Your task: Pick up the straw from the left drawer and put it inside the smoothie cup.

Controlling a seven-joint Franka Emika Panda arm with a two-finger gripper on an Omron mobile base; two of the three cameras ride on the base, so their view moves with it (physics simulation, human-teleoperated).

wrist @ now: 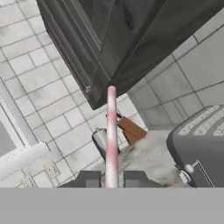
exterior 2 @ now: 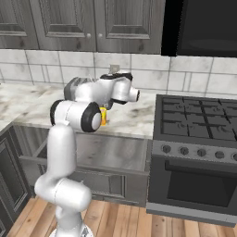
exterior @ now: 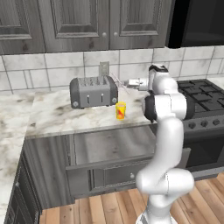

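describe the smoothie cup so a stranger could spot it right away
Find the grey toaster on the marble counter. Just off its front right corner stands the smoothie cup, small and bright yellow with a red mark, the one vivid thing there.

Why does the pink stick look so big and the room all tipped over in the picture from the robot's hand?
In the hand view the straw sits right in front of the camera, pinched between the fingertips, so it looks big and a bit soft-edged; that camera rolls with the hand, so the toaster looks tilted. In the left base view the same straw is a faint thin line above the smoothie cup.
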